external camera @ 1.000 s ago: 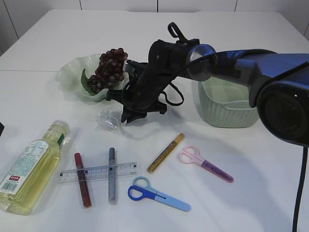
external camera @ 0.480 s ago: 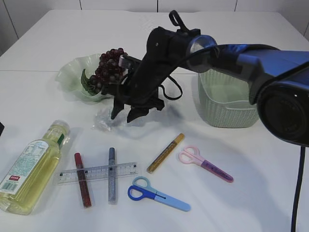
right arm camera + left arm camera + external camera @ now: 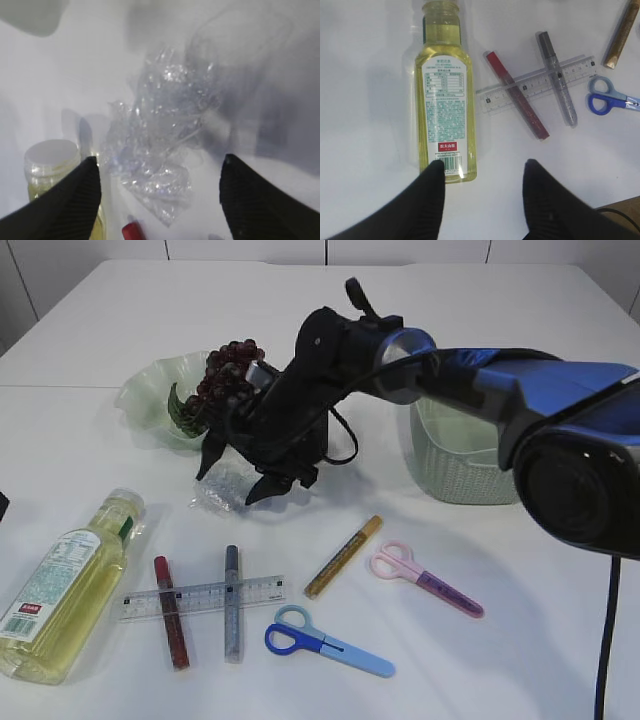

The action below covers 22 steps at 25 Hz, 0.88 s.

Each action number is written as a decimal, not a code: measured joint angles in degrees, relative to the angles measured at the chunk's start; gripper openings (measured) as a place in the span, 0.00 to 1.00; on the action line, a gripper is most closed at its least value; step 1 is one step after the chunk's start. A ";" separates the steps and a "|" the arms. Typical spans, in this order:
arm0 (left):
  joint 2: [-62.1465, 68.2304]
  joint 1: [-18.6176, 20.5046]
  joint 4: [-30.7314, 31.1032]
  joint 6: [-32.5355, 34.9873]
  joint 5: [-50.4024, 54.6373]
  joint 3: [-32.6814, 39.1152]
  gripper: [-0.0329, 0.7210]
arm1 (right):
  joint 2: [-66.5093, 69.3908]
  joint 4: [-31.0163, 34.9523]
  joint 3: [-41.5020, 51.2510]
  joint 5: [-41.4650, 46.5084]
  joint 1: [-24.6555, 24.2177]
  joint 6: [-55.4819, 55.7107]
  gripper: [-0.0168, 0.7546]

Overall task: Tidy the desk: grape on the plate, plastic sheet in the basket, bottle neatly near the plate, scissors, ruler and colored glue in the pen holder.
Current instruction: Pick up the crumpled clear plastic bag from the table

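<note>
- Crinkled clear plastic sheet (image 3: 222, 488) lies on the white table (image 3: 520, 660) in the exterior view, directly under the right gripper (image 3: 236, 472), whose jaws stand wide apart over it with nothing between them. Behind the gripper the grape (image 3: 222, 380) sits on the pale green plate (image 3: 150, 390); to the gripper's right the basket (image 3: 455, 465) stands apart with bare table between. In front lie the gold glue stick (image 3: 343, 556), pink scissors (image 3: 425, 580), blue scissors (image 3: 325, 642) and the ruler (image 3: 203, 597) across two more glue sticks.
- Left wrist view: the left gripper (image 3: 485, 192) hangs with jaws apart, holding nothing. The bottle (image 3: 444, 95) lies flat, its base edge just at the left fingertip; the ruler, red glue stick (image 3: 516, 95) and grey glue stick (image 3: 557, 77) lie ahead and to the right, with bare table between.
- Right wrist view: both fingertips (image 3: 80, 192) flank the sheet without touching it; the bottle's cap shows by the left one.
</note>
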 joint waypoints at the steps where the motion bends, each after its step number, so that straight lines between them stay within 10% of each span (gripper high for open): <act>1: 0.00 0.00 0.00 0.00 -0.09 0.00 0.54 | 0.25 -0.39 0.00 -0.86 0.37 1.40 0.77; 10: 0.00 0.00 0.00 0.00 -0.09 0.00 0.54 | 0.40 -7.02 0.00 -6.04 3.08 11.57 0.74; 22: 0.00 0.00 0.00 0.00 -0.09 0.00 0.54 | 0.40 -12.74 0.00 -6.04 3.08 17.51 0.24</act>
